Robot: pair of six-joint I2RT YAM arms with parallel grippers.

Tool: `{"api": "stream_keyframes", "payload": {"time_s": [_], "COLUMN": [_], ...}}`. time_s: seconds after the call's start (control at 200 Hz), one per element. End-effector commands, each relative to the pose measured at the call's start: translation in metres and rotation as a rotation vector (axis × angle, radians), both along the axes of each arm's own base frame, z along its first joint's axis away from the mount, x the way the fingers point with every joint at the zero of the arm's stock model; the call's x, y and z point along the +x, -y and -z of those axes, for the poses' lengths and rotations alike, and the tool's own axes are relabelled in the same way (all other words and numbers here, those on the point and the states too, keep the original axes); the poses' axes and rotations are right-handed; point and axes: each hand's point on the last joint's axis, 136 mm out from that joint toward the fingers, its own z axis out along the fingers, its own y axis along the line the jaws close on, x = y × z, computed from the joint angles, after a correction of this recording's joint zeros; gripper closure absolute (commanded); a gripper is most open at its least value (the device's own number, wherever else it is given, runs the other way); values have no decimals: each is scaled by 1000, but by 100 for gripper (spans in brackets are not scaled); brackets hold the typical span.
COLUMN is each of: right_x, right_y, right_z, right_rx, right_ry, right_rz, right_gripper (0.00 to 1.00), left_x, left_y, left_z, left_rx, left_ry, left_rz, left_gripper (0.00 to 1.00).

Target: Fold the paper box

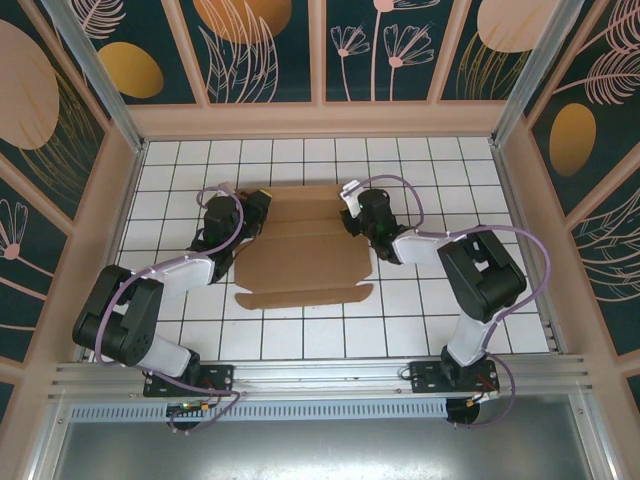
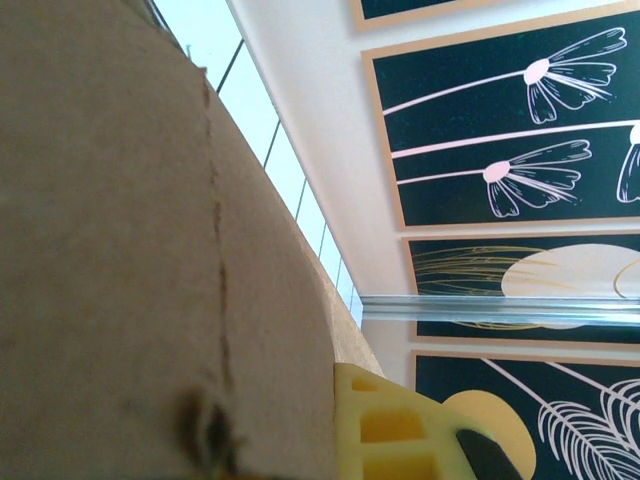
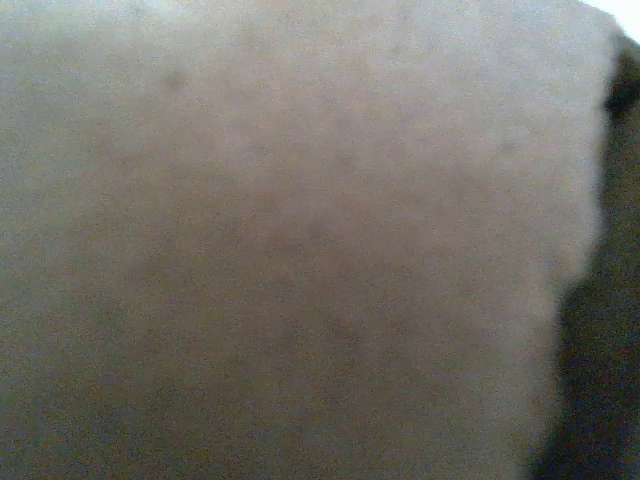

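The box [image 1: 305, 255] lies on the table [image 1: 420, 320], about its middle, with one long flap toward six o'clock, nearest my bases. My left pincer [image 1: 255, 212] sits at the box's ten o'clock corner and my right pincer [image 1: 352, 205] at its one o'clock corner, the far panel between them. From my left wrist the board stands at nine o'clock, just beside my finger [image 2: 390, 430] at five. At my right wrist it lies very near, perhaps touching.
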Motion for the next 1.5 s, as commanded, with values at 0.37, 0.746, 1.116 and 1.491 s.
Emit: {"api": "stream_keyframes", "payload": {"time_s": [0.37,0.746,1.116,1.491], "right_x": [29,30,21,22], "right_y": [46,56,24,16], "right_z": [29,38,40,37], "right_rx": [-216,-356,-145,-89], "right_ry": [-78,-82,-156,-159], "right_rz": [397,539,418,370], "right_gripper": [79,83,72,72], "left_x": [2,4,2,-7], "left_y": [-3,-4,5,9], "left_z": [10,10,22,52], "left_rx": [-1,-4,1,-17], "left_ry": [-87,-99,-116,-164], "left_rz": [-30,-43,-15,14], "left_gripper": [100,100,100,100]}}
